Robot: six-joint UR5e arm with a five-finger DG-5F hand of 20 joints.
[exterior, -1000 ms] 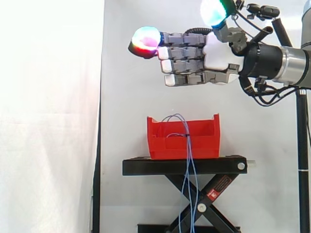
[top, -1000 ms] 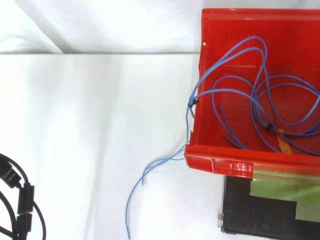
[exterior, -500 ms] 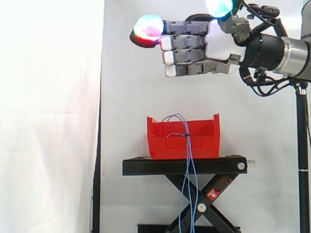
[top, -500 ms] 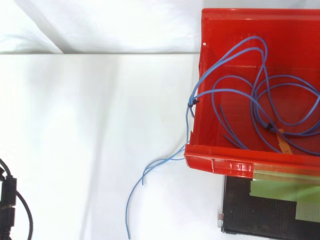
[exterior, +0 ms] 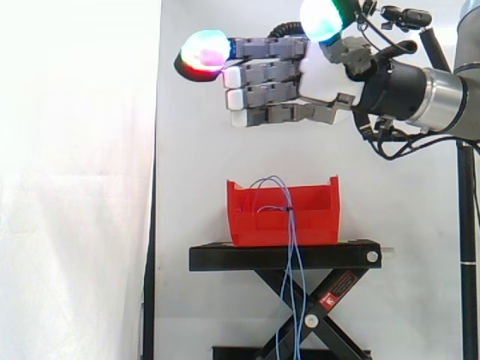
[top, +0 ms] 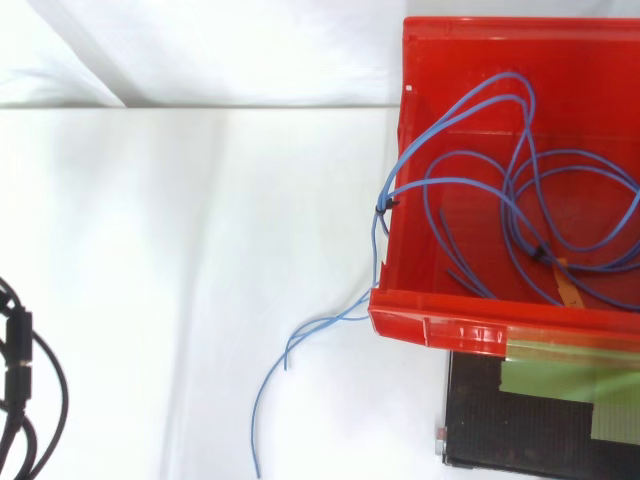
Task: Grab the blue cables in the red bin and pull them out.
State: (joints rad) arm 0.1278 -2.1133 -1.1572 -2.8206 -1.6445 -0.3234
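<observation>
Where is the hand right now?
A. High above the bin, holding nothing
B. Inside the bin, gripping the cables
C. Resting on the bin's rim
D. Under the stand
A: in the side view the hand hangs well above the bin with its fingers straight, and the cables lie in the bin and trail over its wall.

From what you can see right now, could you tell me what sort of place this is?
Most likely a robot test setup in a lab: a white curtain, a red bin of blue cables on a black stand, and a robot hand open above it.
</observation>
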